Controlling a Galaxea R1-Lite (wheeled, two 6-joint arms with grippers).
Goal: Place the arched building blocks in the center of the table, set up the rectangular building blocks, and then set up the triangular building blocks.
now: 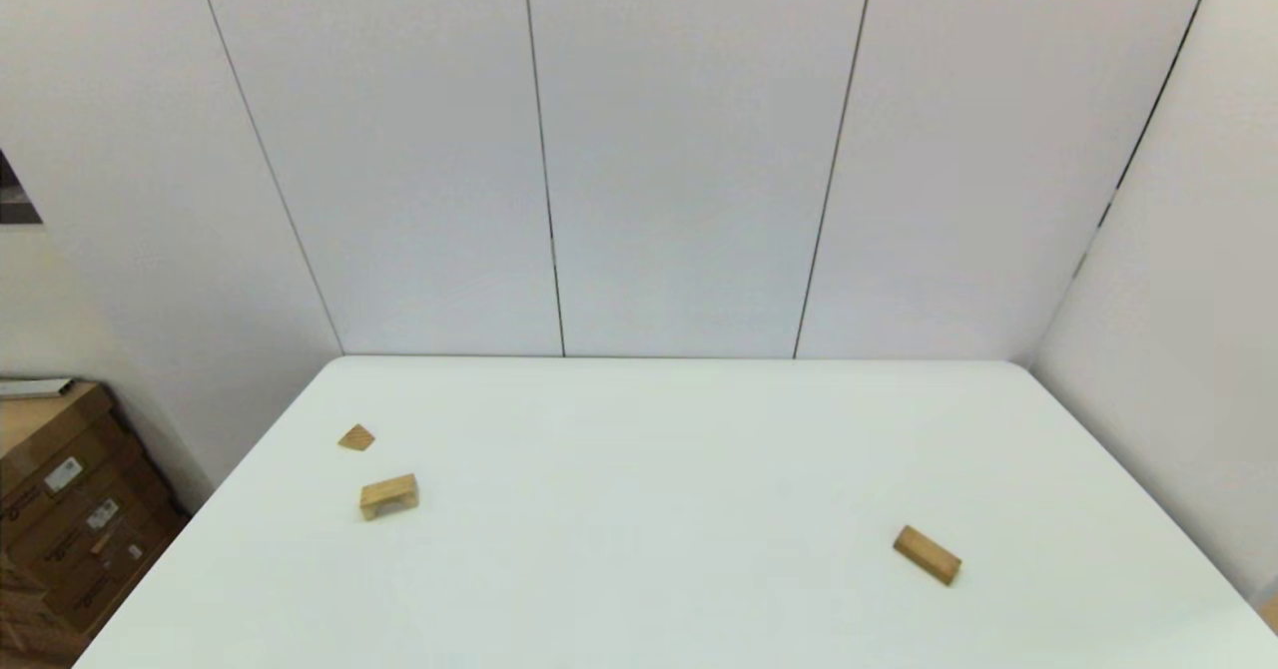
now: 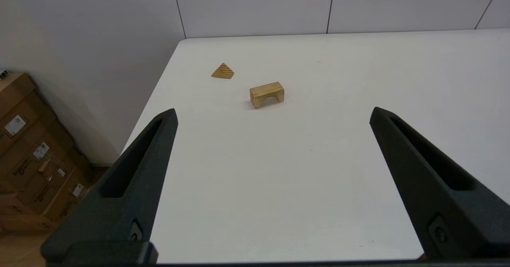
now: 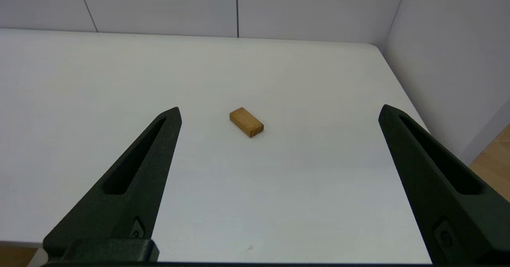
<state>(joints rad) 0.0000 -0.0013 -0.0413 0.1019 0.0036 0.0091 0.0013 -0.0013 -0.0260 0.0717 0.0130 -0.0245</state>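
On the left part of the white table (image 1: pixel 659 469) stands the arched block (image 1: pixel 388 495) (image 2: pixel 267 95) on its two legs. Just beyond it lies the small triangular block (image 1: pixel 356 437) (image 2: pixel 222 71), near the left edge. The rectangular block (image 1: pixel 927 554) (image 3: pixel 246 122) lies flat on the right side, turned at an angle. Neither arm shows in the head view. My left gripper (image 2: pixel 273 113) is open, held back near the table's front edge, well short of the arched block. My right gripper (image 3: pixel 279 111) is open too, held back from the rectangular block. Both hold nothing.
Stacked cardboard boxes (image 1: pixel 60 509) (image 2: pixel 28 155) stand on the floor beside the table's left edge. White wall panels close the far side, and an angled wall (image 1: pixel 1178 349) runs along the right edge. Bare tabletop lies between the blocks.
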